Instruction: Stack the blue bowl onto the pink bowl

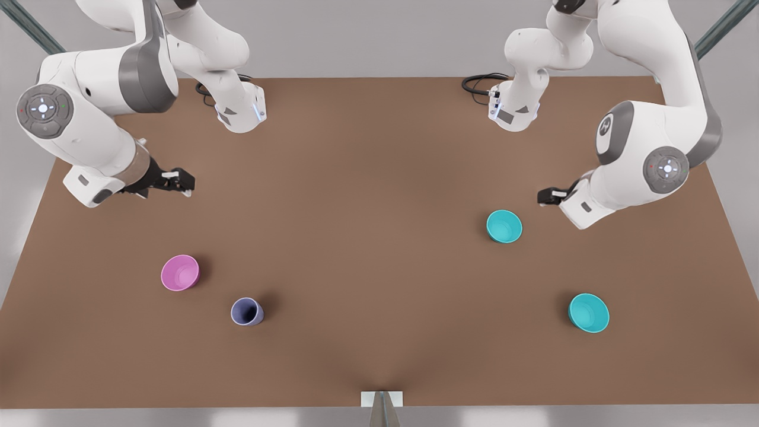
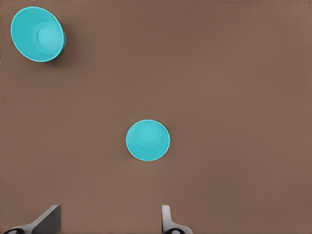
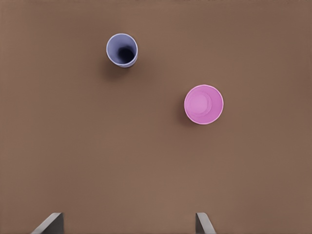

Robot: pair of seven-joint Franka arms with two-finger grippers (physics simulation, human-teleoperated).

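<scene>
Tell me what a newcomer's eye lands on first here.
Two matching blue bowls sit upright on the brown table at the front view's right, near the left tool. Across the table, the pink bowl stands beside a smaller purple cup, below the right tool. Both tools hover open and empty.

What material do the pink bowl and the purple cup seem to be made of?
Pink bowl: probably plastic with a matte to satin finish; one even colour, thin rim, only a soft sheen inside. Purple cup: likely the same plastic; flat uniform periwinkle, thin wall, no sharp glint. Since these are renders, the material stays a guess. Both grippers, left and right, are open and away from them.
</scene>
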